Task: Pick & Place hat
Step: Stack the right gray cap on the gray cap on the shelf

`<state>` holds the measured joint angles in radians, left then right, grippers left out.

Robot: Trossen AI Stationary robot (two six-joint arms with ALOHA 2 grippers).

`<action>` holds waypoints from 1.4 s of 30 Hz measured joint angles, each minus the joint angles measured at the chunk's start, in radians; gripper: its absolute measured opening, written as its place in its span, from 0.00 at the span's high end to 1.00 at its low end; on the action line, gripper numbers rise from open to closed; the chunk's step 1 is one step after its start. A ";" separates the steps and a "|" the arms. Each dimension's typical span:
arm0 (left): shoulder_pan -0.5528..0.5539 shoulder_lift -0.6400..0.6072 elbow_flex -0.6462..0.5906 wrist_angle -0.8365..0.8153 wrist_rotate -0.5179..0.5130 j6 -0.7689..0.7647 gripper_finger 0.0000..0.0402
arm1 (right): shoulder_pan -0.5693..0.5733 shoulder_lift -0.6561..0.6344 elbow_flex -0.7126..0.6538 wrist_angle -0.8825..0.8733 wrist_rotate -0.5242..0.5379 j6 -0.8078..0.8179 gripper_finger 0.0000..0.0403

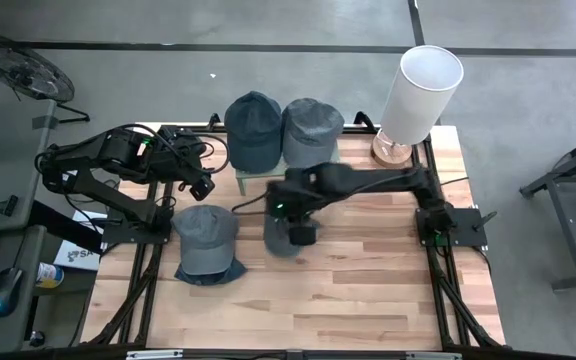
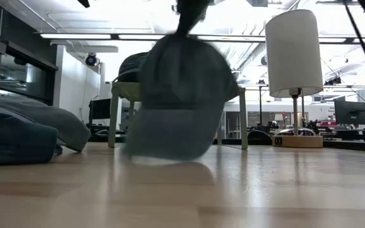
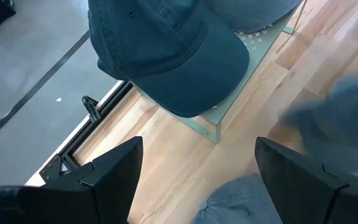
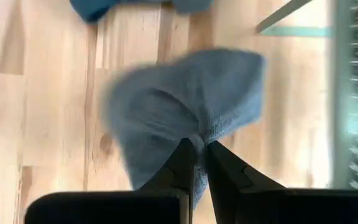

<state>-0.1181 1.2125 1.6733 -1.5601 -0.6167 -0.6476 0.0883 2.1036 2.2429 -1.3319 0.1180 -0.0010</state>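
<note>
A: Right gripper point(image 4: 197, 149) pinched nearly closed on a fold of crown fabric of the grey cap point(image 4: 185, 118). Cap hanging from that pinch, seemingly just clear of the wooden table point(image 1: 368, 290), near mid-table.

B: Grip quality?

A: Thin. Only a small bunch of cloth between the fingers point(image 4: 180, 163). Blurred in the low view, so probably swinging. Slow, level carry advised; no jerks, or slippage likely.

B: Left gripper point(image 3: 194, 174)?

A: Spread wide, nothing held, hovering at the table's left side above a second grey cap point(image 1: 206, 240) stacked on a darker one point(image 1: 208, 272). Waiting only.

B: Beyond that?

A: Pale green stool-like stand point(image 3: 232, 106) toward the far edge, carrying a dark blue cap point(image 1: 252, 128) beside a grey-blue cap point(image 1: 311, 128). White lamp point(image 1: 415, 100) at the far right corner.

B: Destination?

A: Not evident. If the stand, little bare surface left there; careful clearance over the caps and away from the lamp required before release. Release only once the brim rests flat.
</note>
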 joint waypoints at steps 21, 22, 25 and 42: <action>0.000 0.000 0.001 0.132 -0.057 0.040 0.24 | -0.056 -0.434 0.000 0.072 0.187 -0.211 0.96; 0.000 0.000 0.001 0.136 -0.058 0.042 0.24 | -0.069 -0.443 0.000 0.087 0.170 -0.242 0.96; 0.000 0.000 0.001 0.159 -0.057 0.062 0.24 | -0.115 -0.457 0.000 0.116 0.118 -0.323 0.96; 0.000 0.001 0.001 0.177 -0.047 0.067 0.24 | -0.382 -0.464 0.000 0.123 -0.302 -0.642 0.96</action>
<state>-0.1181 1.2133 1.6741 -1.3830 -0.6640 -0.5809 -0.2932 1.6394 2.2433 -1.2089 -0.1844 -0.6426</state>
